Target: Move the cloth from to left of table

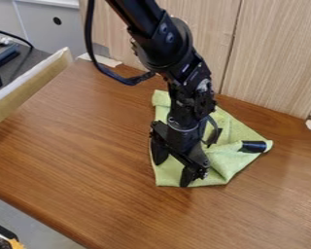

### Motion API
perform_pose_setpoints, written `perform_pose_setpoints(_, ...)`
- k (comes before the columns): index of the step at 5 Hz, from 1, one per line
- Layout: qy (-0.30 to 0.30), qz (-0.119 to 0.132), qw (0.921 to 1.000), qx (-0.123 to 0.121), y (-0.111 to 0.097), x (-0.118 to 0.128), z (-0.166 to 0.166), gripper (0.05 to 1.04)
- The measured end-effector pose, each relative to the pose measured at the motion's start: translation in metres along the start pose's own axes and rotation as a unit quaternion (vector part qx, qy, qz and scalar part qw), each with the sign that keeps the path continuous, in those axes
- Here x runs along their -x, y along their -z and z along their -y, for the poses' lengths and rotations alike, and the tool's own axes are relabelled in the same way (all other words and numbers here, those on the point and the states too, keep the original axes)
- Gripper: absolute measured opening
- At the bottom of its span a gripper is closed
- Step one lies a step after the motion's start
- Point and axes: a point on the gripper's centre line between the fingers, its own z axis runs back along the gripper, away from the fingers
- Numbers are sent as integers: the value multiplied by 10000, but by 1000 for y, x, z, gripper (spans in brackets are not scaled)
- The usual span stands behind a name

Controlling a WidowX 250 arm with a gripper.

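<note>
On the wooden table, the green cloth was overhung by the gripper; its 2 fingers were spread wide.

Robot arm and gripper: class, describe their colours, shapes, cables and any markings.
The arm is black, built of chunky, rounded segments with round bolt heads at a joint and small pale marks lower down. A thick dark cable loops beside it. A thin greyish ring circles it above the gripper, which is black too, with two stubby fingers.
</note>
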Motion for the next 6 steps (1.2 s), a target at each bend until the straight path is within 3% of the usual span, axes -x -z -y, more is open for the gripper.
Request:
perform_pose_setpoints(1, -269, 45, 9996, 51, 1, 4, -11, 1001)
perform_pose_setpoints(3, -1216, -41, 9926, -33, 5, 25, -64, 1001)
perform_pose_setpoints(5, -2221, -189, 9746, -209, 8, 61, -124, 1001)
perform_pose_setpoints(6, -2476, -223, 9683, -249, 8, 73, -138, 1001)
